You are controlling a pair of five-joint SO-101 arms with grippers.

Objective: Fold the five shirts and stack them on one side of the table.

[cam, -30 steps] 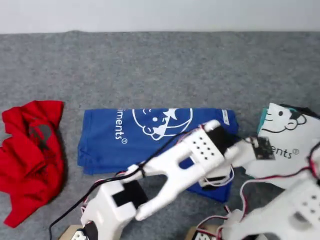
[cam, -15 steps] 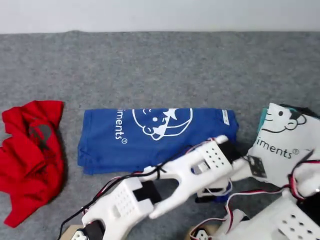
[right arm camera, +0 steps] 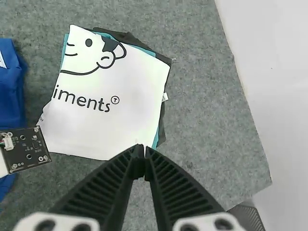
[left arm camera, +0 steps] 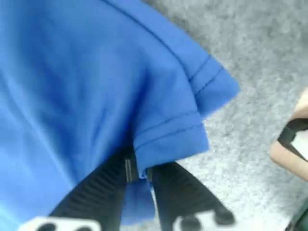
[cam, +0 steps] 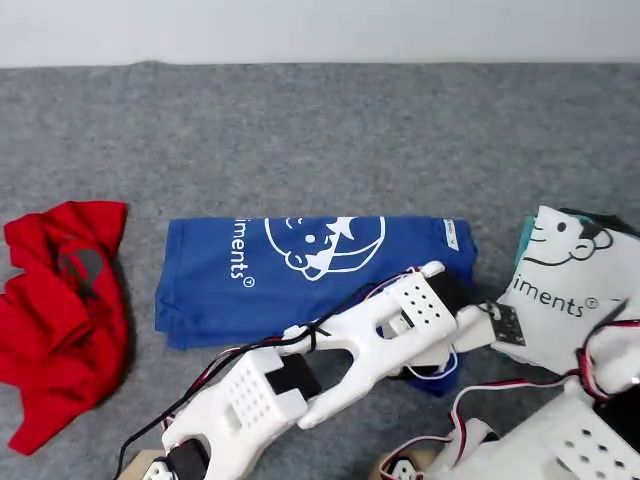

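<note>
The left gripper (left arm camera: 140, 168) pinches a near corner of the blue shirt (cam: 300, 275), spread mid-tabletop (cam: 330, 130). The right gripper (right arm camera: 144, 153), pressed together on nothing, hangs over the folded white shirt (right arm camera: 110, 110) by the right edge; a crumpled red shirt (cam: 65, 300) lies at the left edge

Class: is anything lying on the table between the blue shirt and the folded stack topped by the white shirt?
Nothing visible lies there: bare grey table separates the blue shirt from the white shirt. The left tool pinches the blue shirt's corner. The right tool hangs above that stack's edge.
</note>
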